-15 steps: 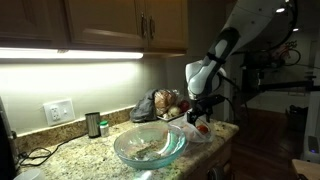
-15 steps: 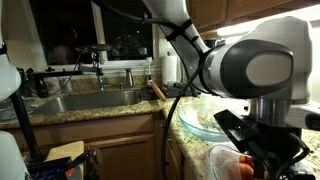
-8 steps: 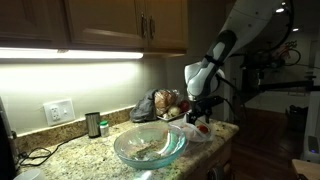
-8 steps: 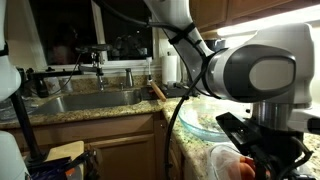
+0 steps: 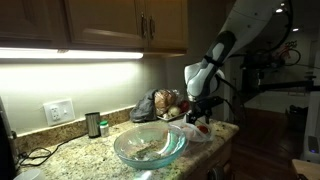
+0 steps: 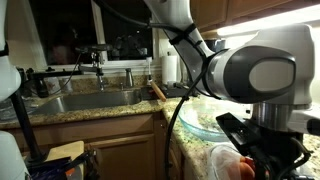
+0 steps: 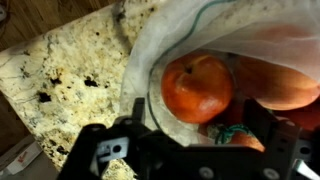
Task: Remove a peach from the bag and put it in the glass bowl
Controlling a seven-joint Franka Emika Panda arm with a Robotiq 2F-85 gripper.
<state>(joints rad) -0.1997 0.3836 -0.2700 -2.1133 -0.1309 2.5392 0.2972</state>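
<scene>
Peach (image 7: pixel 197 88) lies just inside the bag (image 7: pixel 170 30), near its rim; end effector (image 7: pixel 200 115) spread apart above.

Just beside the glass bowl (image 5: pixel 150 147) the gripper (image 5: pixel 203 118) hangs over the bag (image 5: pixel 198 131); a dark jar (image 5: pixel 93 124) stands opposite.

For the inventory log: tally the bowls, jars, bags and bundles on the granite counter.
Wide pale blue-green glass bowl: 1
Small dark cylindrical jar: 1
Crinkled whitish plastic bag: 1
Dark grey-brown lumpy bundle: 1
Total: 4
</scene>
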